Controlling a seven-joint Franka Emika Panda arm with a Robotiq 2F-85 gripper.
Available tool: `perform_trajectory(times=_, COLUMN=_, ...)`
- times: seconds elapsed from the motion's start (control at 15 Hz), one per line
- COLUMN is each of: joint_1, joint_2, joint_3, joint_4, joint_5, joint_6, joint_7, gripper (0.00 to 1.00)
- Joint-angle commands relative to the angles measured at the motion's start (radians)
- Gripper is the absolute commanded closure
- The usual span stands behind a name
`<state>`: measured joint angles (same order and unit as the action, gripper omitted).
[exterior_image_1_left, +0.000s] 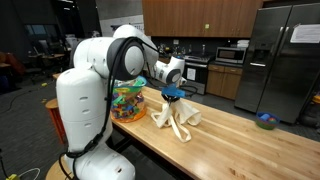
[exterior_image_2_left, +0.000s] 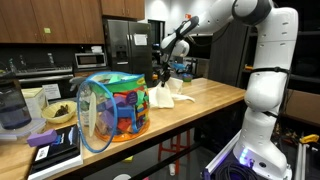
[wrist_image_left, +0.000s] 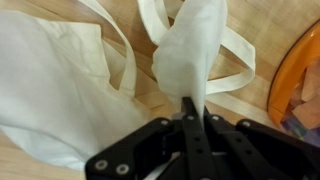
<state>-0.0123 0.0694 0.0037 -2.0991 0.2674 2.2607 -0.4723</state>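
Obstacle: multicoloured mesh pop-up basket (exterior_image_1_left: 128, 102) blocks approach just beside cream cloth tote bag (exterior_image_1_left: 180, 120); opp. side, light wooden countertop (exterior_image_1_left: 235, 140) gives room to pass.

Place: you're working in a kitchen, mate.
Giveaways: wooden cabinets (exterior_image_1_left: 200, 15) are hanging over a microwave (exterior_image_1_left: 231, 55), and a steel fridge (exterior_image_1_left: 285, 60) is standing beside them.

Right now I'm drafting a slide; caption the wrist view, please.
Shut gripper pinching a cream tote bag by a fold, wooden table beneath.
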Motion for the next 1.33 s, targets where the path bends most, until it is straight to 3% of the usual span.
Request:
perform_trajectory(times=0.0, joint_1=-0.012, joint_2=0.036, joint_3=0.017, joint_4=0.056, joint_5=0.029, joint_6=-0.074, joint_7=-0.162, gripper=0.99)
perform_trajectory(times=0.33, joint_1=-0.022, joint_2=0.028, joint_3=0.019, joint_4=0.059, joint_5=0.010, joint_6=-0.145, joint_7=-0.392, gripper=0.99)
perform_trajectory(times=0.6, joint_1=-0.029, joint_2=0.033, joint_3=0.009, joint_4=0.067, joint_5=0.004, joint_6=-0.148, joint_7=-0.491, gripper=0.99)
perform_trajectory(times=0.93, joint_1=-0.070, joint_2=0.046, joint_3=-0.033, joint_4=0.065, joint_5=0.004, joint_6=-0.147, joint_7=-0.426, gripper=0.99)
perform_trajectory(times=1.27, joint_1=-0.128, joint_2=0.053, joint_3=-0.092, joint_4=0.032, joint_5=-0.003, joint_6=-0.146, joint_7=-0.268, gripper=0.99)
